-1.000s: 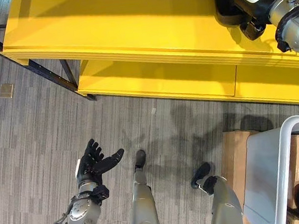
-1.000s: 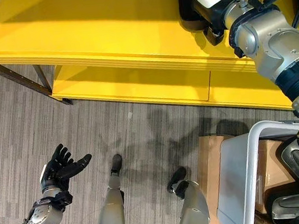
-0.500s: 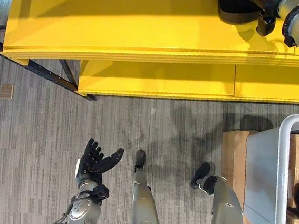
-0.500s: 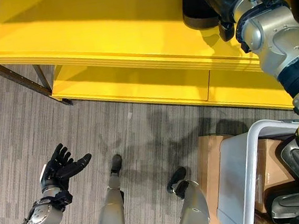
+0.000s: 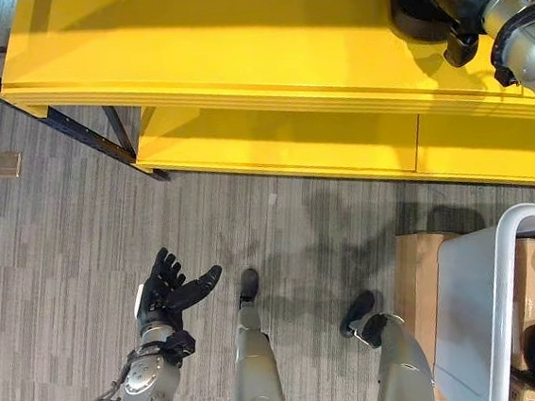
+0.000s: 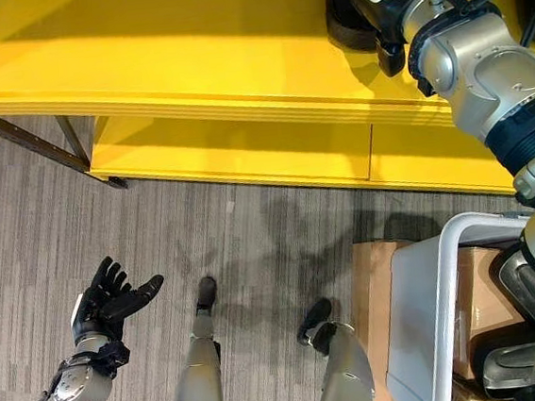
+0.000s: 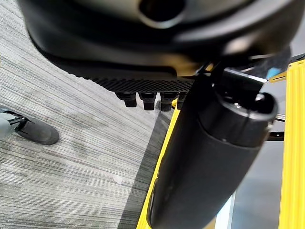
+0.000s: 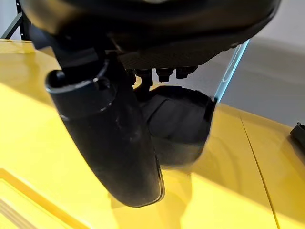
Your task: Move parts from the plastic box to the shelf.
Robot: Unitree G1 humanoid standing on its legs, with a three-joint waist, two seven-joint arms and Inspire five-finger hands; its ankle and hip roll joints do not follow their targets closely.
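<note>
Left eye view: the left hand (image 5: 167, 293) hangs open and empty over grey ribbed carpet (image 5: 53, 240). A dark, matte, rounded part (image 8: 178, 121) sits on the glossy yellow shelf; its axis is unclear. The right hand (image 6: 388, 51) hovers beside it, fingers relaxed.

Left hand (image 5: 169, 290) open, low

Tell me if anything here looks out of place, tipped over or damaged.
Nothing stands out. A black part sits flat on the yellow shelf under the right hand, not overhanging the edge. The left hand hangs open over the floor, holding nothing. The plastic box stands level at the robot's right.
</note>
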